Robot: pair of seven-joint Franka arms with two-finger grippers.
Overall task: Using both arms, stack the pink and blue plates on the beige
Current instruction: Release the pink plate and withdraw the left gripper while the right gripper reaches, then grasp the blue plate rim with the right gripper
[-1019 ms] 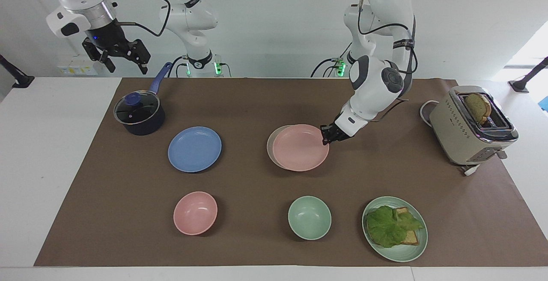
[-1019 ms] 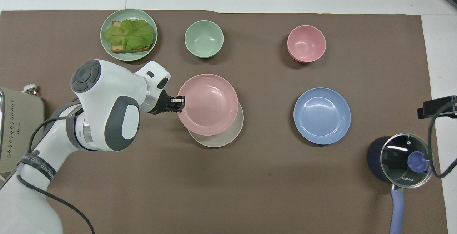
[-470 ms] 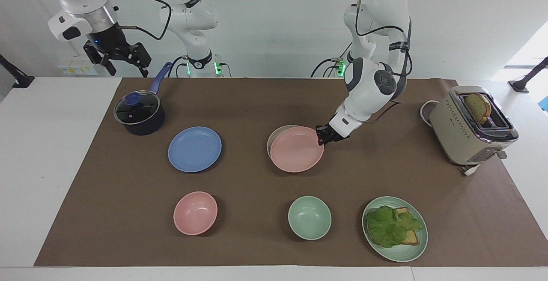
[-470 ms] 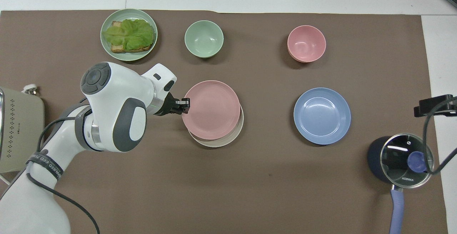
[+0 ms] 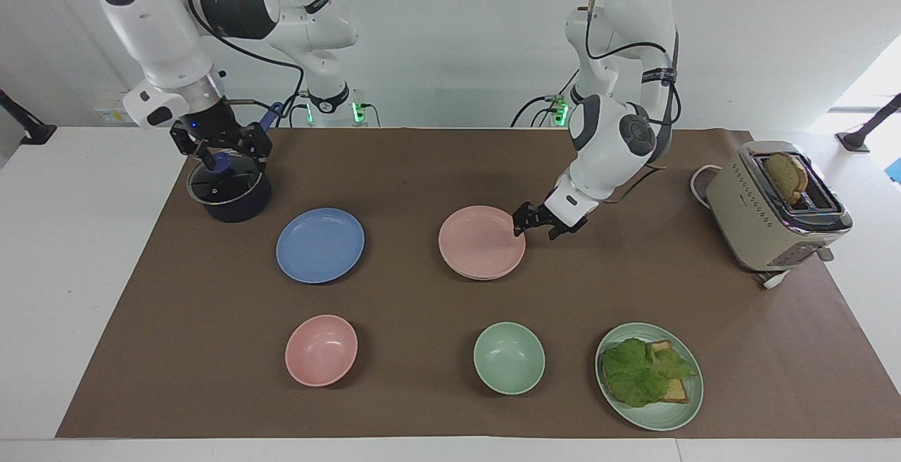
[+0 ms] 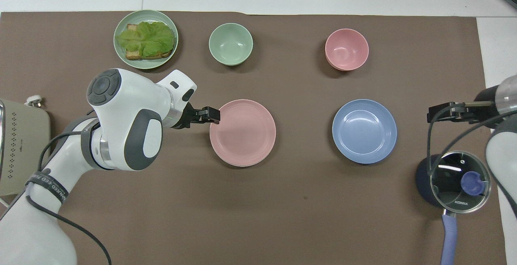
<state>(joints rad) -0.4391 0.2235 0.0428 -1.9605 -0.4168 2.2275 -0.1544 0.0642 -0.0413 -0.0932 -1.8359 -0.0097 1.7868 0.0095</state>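
The pink plate lies flat on the beige plate and covers it almost wholly. My left gripper stands open at the pink plate's rim, on the side toward the left arm's end of the table, with nothing in it. The blue plate lies alone on the brown mat, toward the right arm's end. My right gripper hangs open and empty over the mat beyond the lidded pot.
A dark pot with a glass lid stands beside the blue plate. A pink bowl, a green bowl and a green plate with lettuce and toast lie farthest from the robots. A toaster stands at the left arm's end.
The left gripper slid the pink plate squarely onto the beige one, then opened and let go. The right arm came down some way, still high over the mat beyond the pot.
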